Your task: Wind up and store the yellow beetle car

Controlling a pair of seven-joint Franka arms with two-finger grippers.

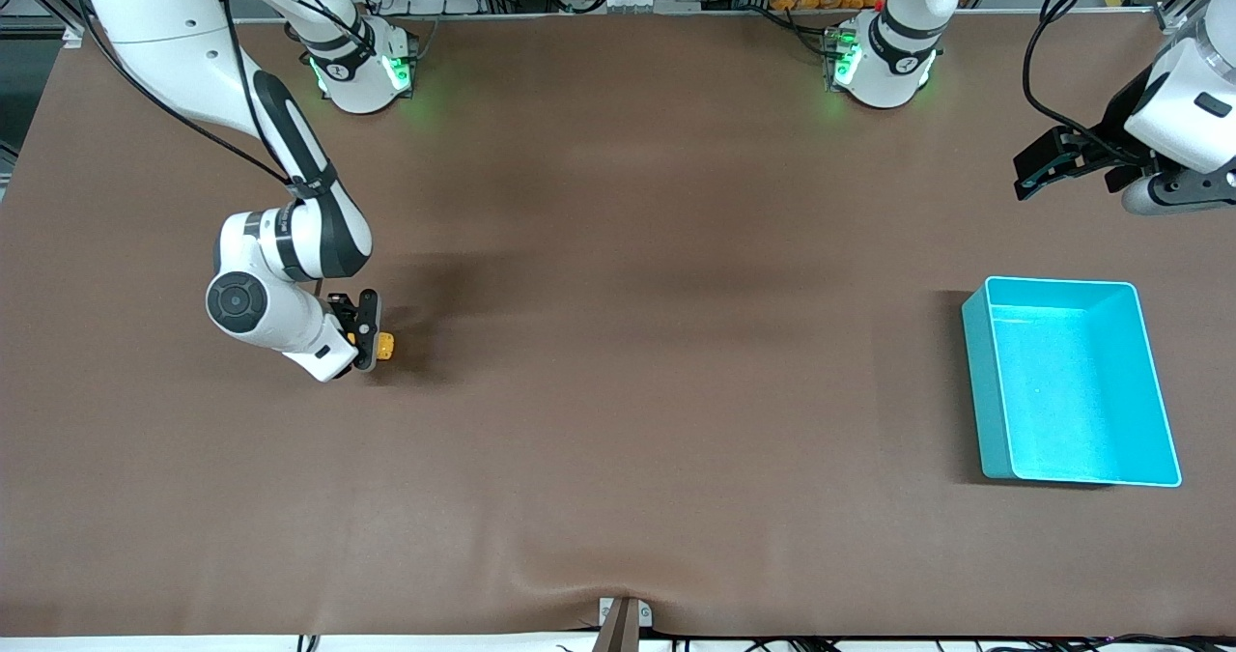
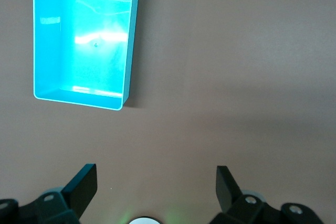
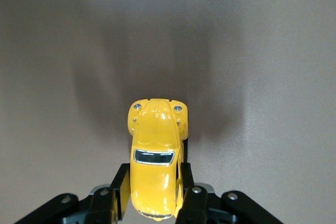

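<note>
Turquoise bin (image 1: 985, 382) sits on the desk (image 1: 618, 439) toward the left arm's end, at about 4 o'clock from the desk centre in the front view. Its form is rectangular, open-topped and thin-walled. Nothing lies inside; only glare shows on its floor in the left wrist view (image 2: 128, 40). No readable writing, brand or label shows on any item.

Car (image 1: 385, 345): a small yellow toy with a rounded beetle body. In the right wrist view (image 3: 156, 156) it shows a glossy curved hood, one dark window with a bright rim, and two small round lamps at its end away from the tool. It lies toward the right arm's end of the desk, at about 9 o'clock from the desk centre, well apart from the bin.

Right tool (image 1: 371, 335): low at the desk, closed on the car. Black fingers (image 3: 122, 187) press both sides of the body.

Left tool (image 1: 1048, 161): waits in the air at the left arm's end of the desk, at about 12 o'clock from the bin. Fingers (image 2: 84, 184) are spread wide, holding nothing.
</note>
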